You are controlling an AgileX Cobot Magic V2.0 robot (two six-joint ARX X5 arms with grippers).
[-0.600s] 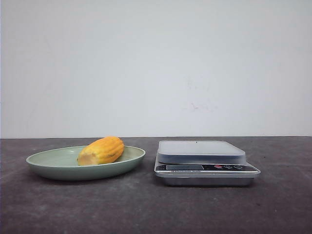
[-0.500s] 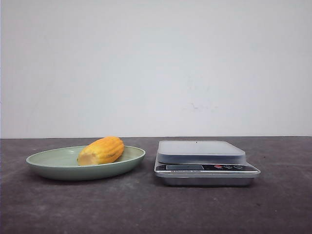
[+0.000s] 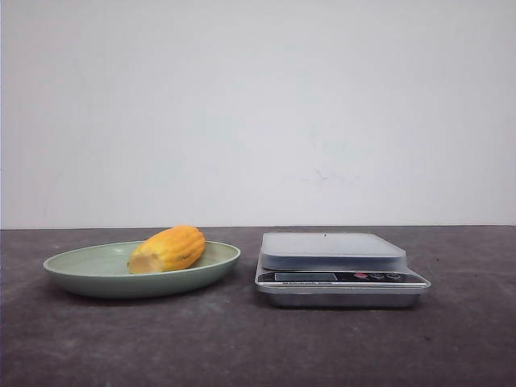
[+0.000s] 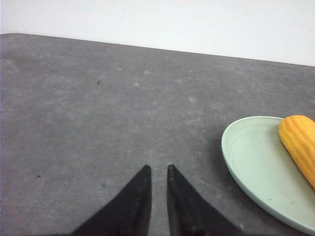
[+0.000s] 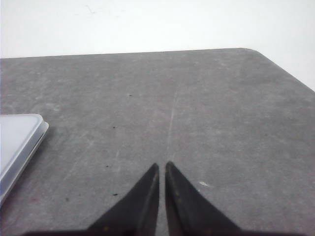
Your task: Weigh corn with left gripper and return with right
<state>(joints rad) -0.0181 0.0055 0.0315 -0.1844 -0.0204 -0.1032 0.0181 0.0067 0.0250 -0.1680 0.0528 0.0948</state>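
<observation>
The corn (image 3: 168, 248), a short yellow-orange cob with a pale cut end, lies on its side in the green plate (image 3: 81, 272) at the table's left. Neither gripper shows in the front view. In the left wrist view my left gripper (image 4: 158, 168) hangs over bare table. Its two black fingers are nearly together with nothing between them. The plate (image 4: 246, 162) and the corn (image 4: 300, 145) lie off to its side, well apart from the tips. My right gripper (image 5: 162, 164) is shut on nothing over bare table.
A silver digital kitchen scale (image 3: 332, 246) with a flat platform stands to the right of the plate. Its corner (image 5: 17, 140) shows beside the right gripper. The dark grey table ends at a white wall behind, and its rounded far corner (image 5: 246, 49) shows.
</observation>
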